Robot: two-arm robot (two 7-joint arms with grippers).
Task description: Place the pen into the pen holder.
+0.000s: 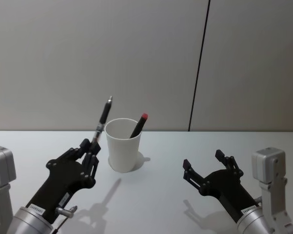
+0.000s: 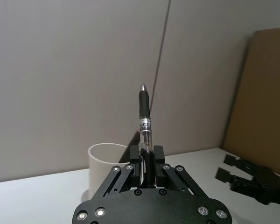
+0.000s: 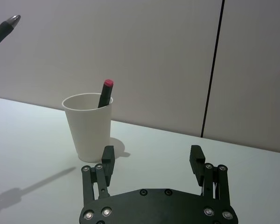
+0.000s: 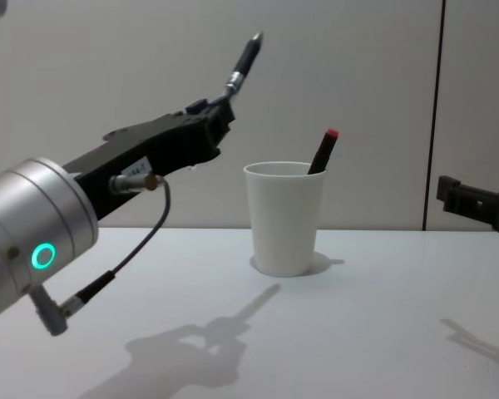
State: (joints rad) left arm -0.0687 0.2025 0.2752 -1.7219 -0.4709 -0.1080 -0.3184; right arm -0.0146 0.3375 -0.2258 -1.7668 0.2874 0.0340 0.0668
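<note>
Left gripper (image 1: 91,145) clamps the pen (image 1: 104,117), tip up, beside the pen holder (image 1: 123,148); right gripper (image 1: 203,160) hangs wide apart, empty, over the right side of the desk (image 1: 161,200)

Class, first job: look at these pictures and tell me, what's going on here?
The left gripper is shut on a black pen, held tip-up in the air just left of the white paper cup, not yet over its mouth. The cup stands on the table with a red-topped pen already leaning inside. The right gripper hangs open to the cup's right, idle.
</note>
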